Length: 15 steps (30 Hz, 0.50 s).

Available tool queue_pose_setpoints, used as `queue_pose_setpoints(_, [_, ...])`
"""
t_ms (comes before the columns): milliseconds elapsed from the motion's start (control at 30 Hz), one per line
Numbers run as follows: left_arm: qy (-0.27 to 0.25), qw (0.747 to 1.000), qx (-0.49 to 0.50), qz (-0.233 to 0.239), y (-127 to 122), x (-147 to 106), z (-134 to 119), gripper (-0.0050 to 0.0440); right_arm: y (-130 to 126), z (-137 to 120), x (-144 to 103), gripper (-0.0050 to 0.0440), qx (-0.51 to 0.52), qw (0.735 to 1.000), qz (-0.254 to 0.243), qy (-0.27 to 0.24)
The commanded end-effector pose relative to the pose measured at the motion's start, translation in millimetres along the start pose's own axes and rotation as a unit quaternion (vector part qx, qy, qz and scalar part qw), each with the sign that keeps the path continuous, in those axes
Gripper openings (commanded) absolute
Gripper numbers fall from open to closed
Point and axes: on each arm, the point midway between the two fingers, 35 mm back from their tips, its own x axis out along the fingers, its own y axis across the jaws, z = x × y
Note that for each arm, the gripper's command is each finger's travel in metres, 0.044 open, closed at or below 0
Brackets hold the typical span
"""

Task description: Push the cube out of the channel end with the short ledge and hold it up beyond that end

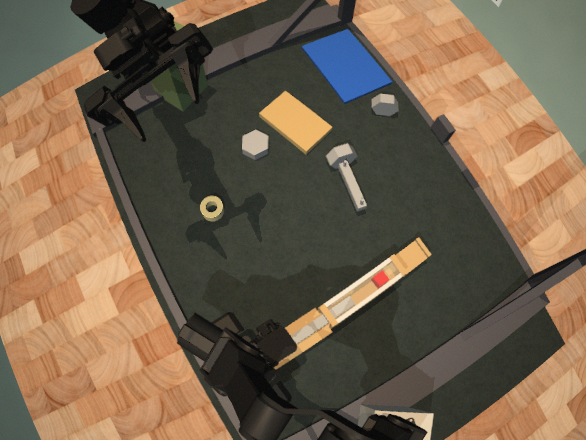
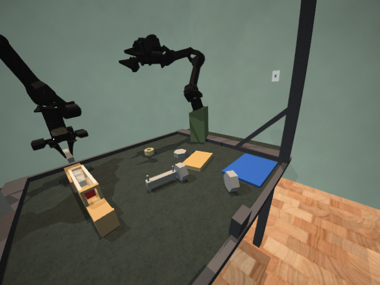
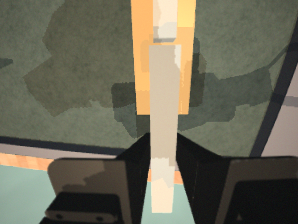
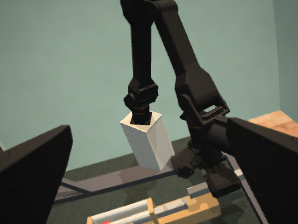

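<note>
The channel (image 1: 360, 292) is a long tan trough with white walls, lying slantwise on the dark mat. The red cube (image 1: 381, 279) sits inside it, nearer the end far from my left arm; it also shows in the exterior view (image 2: 91, 193). My left gripper (image 1: 277, 345) is shut on a pale stick (image 3: 164, 115) and holds it just above the channel's near end (image 3: 162, 50), pointing along the channel. In the exterior view the stick (image 2: 69, 156) hangs just above and behind that end. My right gripper (image 1: 167, 117) (image 2: 128, 63) is open and empty, raised high at the far corner.
A blue mat (image 1: 346, 64), an orange slab (image 1: 295, 121), two grey hexagonal blocks (image 1: 255, 144) (image 1: 384, 104), a grey hammer-shaped tool (image 1: 347, 172) and a yellow ring (image 1: 210, 204) lie beyond the channel. A green pedestal (image 2: 198, 124) carries my right arm. Frame posts stand at the table edges.
</note>
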Motion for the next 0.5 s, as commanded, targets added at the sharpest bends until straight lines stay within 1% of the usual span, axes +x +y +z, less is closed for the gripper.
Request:
queue_pose_setpoints(0, [0.004, 1.0, -0.004, 0.013, 4.6, -6.3, -2.7, 0.0, 0.0, 8.3, -1.5, 0.04, 0.001, 1.0, -0.001, -0.01])
queue_pose_setpoints(200, [0.003, 1.0, -0.004, 0.01, 3.5, -5.1, -1.9, 0.0, 0.0, 8.3, -1.5, 0.04, 0.001, 1.0, -0.001, -0.01])
queue_pose_setpoints(467, [0.002, 1.0, -0.004, 0.008, 3.0, 3.5, -1.4, 0.0, 0.0, 8.3, -1.5, 0.04, 0.001, 1.0, -0.001, -0.01])
